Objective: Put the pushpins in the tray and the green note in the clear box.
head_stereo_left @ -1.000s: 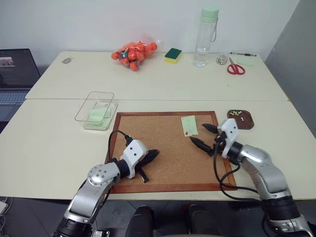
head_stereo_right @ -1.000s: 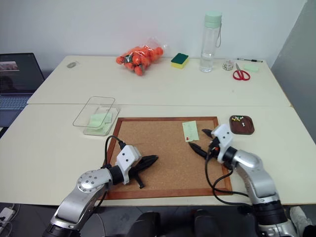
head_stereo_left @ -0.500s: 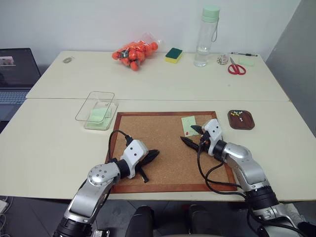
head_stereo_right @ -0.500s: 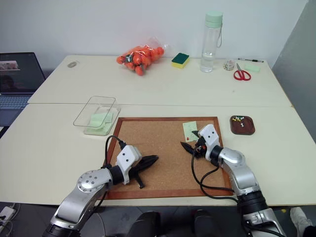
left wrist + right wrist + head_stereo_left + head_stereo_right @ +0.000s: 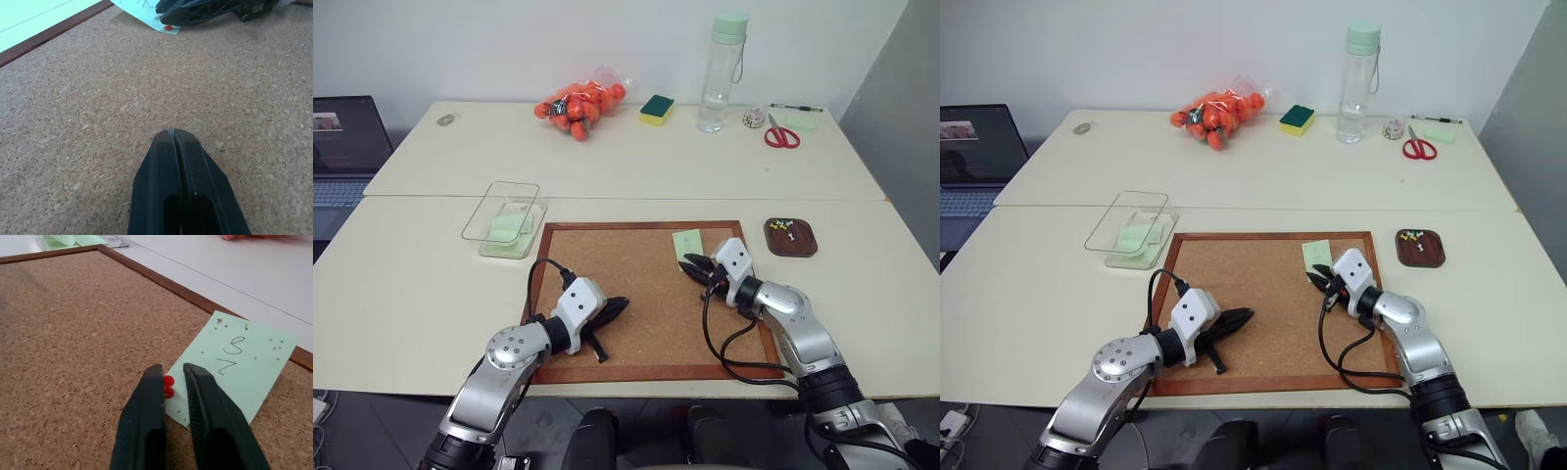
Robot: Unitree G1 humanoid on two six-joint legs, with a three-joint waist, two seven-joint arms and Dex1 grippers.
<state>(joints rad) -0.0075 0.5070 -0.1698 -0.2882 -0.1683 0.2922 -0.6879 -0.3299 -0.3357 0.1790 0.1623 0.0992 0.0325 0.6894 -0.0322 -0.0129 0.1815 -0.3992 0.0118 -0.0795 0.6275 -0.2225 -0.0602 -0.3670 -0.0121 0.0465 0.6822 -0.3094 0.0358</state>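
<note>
The pale green note (image 5: 687,243) lies on the cork board (image 5: 636,323) near its far right corner, pinned at its near corner by a red pushpin (image 5: 168,386). My right gripper (image 5: 172,369) is closing on that red pushpin, its fingertips resting at the note's corner. More pushpins (image 5: 787,225) lie in the small brown tray (image 5: 773,245), right of the board. The clear box (image 5: 499,186) stands off the board's far left corner with green paper inside. My left gripper (image 5: 619,305) is shut and empty, low over the board's near left part.
At the table's far side stand a bag of orange fruit (image 5: 578,103), a green-and-yellow sponge (image 5: 656,109), a tall clear bottle (image 5: 720,73) and red scissors (image 5: 780,134). A laptop (image 5: 342,147) sits at the far left.
My right gripper moved left along the board to the note's near corner and has nearly closed from wide open around the red pushpin. The left gripper stayed still.
</note>
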